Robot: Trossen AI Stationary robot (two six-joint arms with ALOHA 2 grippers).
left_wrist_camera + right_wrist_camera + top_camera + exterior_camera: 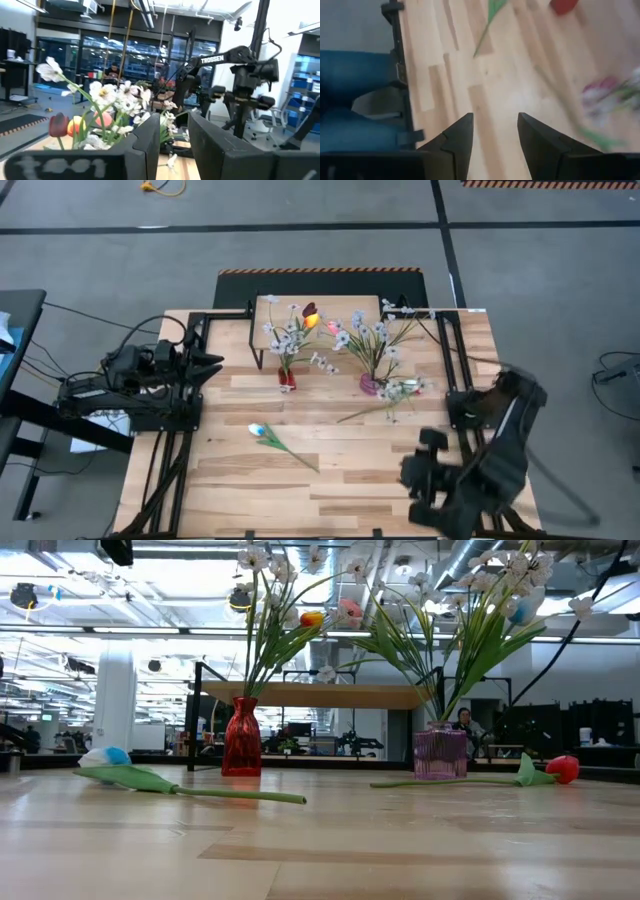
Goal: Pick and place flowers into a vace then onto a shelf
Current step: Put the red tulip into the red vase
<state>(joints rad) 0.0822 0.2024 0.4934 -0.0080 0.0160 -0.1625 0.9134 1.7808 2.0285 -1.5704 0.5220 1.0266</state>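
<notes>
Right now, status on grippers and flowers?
Left gripper and right gripper open, empty. Two flowers still lying on table. Nothing blocking.

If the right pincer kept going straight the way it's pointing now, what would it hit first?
Most likely the bare wooden tabletop. The right pincer is open, holds nothing and tilts down at the planks. A loose green stem and the pink vase lie farther on and off to the sides, though depth is hard to judge.

red vase [241,737], pink ribbed vase [441,753]
</notes>
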